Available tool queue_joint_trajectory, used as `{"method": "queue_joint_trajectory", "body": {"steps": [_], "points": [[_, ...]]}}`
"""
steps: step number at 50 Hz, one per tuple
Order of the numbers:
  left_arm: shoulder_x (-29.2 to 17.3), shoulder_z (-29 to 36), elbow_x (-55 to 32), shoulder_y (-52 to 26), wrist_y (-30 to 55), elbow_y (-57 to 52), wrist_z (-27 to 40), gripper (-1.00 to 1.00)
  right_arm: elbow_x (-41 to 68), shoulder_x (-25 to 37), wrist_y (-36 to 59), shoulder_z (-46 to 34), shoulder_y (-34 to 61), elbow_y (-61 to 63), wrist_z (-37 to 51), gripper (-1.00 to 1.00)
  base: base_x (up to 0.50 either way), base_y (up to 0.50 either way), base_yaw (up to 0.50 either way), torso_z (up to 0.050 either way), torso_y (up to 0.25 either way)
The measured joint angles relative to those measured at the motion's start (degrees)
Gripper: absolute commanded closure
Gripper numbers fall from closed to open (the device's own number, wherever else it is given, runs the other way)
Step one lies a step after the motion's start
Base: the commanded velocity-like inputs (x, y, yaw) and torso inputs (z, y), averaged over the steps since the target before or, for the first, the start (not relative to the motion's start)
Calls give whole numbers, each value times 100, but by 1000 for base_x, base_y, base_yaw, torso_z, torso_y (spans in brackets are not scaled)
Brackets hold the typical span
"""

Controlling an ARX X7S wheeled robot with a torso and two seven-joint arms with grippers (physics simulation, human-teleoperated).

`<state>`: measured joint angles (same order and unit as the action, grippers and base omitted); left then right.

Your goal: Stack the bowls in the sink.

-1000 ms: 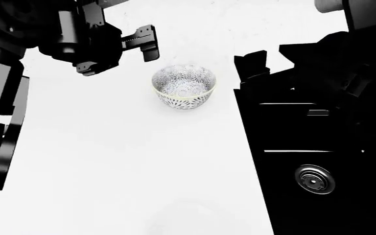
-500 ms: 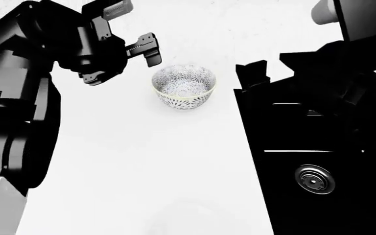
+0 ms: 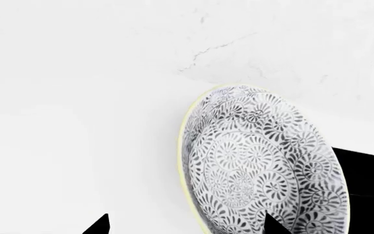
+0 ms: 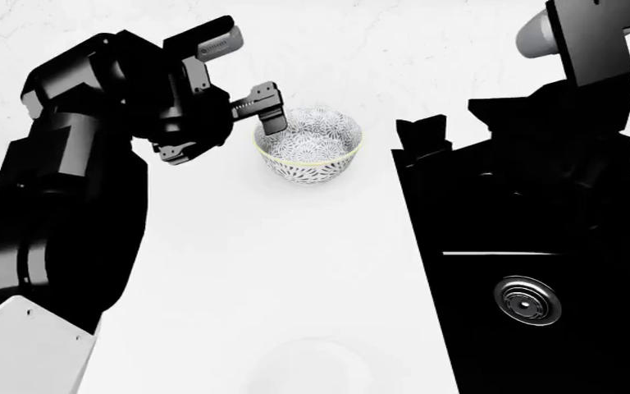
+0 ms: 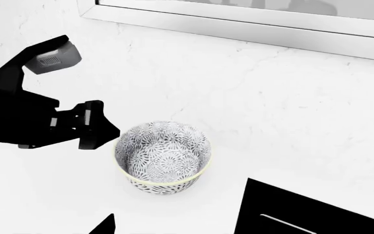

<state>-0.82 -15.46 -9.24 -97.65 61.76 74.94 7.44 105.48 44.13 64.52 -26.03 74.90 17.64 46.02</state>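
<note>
patterned bowl (image 4: 308,145) is seen upright on the white counter (image 4: 249,271), left of the sink (image 4: 534,279) | left gripper (image 4: 244,94) is held at its rim, jaws apart | right gripper: jaw state cannot be told

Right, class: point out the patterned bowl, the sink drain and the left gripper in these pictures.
patterned bowl (image 4: 308,148), head view, on its inner floor.
sink drain (image 4: 527,300), head view, on the steel disc's centre.
left gripper (image 4: 239,123), head view, midway between its fingertips, at the bowl's rim.
</note>
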Motion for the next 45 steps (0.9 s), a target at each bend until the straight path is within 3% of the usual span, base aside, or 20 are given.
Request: {"method": "queue_joint_trajectory", "body": {"steps": [14,45], "points": [[62,610,-939,112,-166,4,289,-100,-182,29,-41,-24,-166,3,-169,-100,0,0,0,0,0],[80,1075,-2320,669,-1140,4,1429,-100,-527,205,-295,68,-671,148,-498,-100,0,0,0,0,0]]}}
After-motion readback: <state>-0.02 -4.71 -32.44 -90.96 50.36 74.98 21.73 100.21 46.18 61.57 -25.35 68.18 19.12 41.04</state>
